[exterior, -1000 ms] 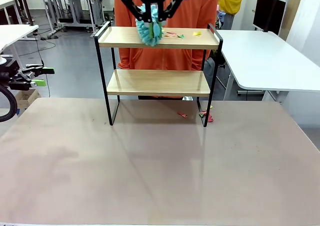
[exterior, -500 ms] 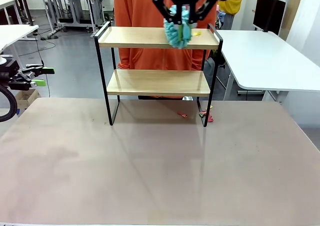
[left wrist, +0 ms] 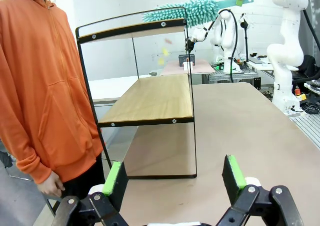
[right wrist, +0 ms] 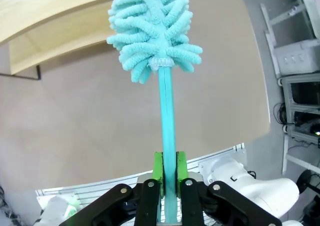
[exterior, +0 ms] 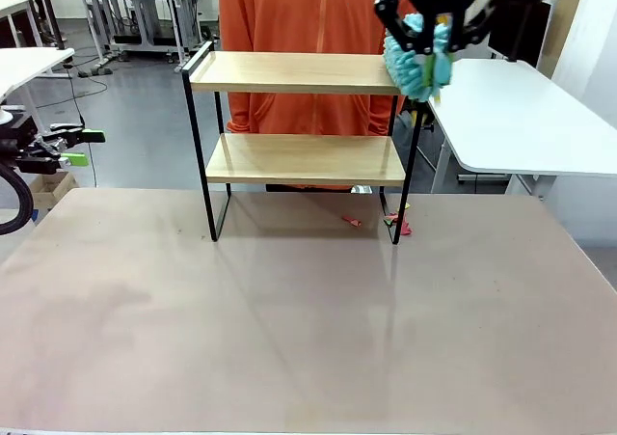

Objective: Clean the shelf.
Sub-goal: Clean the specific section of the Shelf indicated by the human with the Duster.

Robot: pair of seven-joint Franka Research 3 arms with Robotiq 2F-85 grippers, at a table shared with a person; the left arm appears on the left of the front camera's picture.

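Swept rightward since a second ago, the teal duster (exterior: 416, 67) has left the middle of the top board and now hangs off its right end; the paper scraps on that board are gone. Right jaws are clamped tight on the duster's thin handle. Left jaws stand wide apart, holding nothing, with the shelf (exterior: 299, 160) well ahead of them. It stands on the worktop (exterior: 289, 339), just below and left of the right jaws. It looks light and stiff, likely to slide or tip if pushed sideways; its black frame uprights seem the surest hold.
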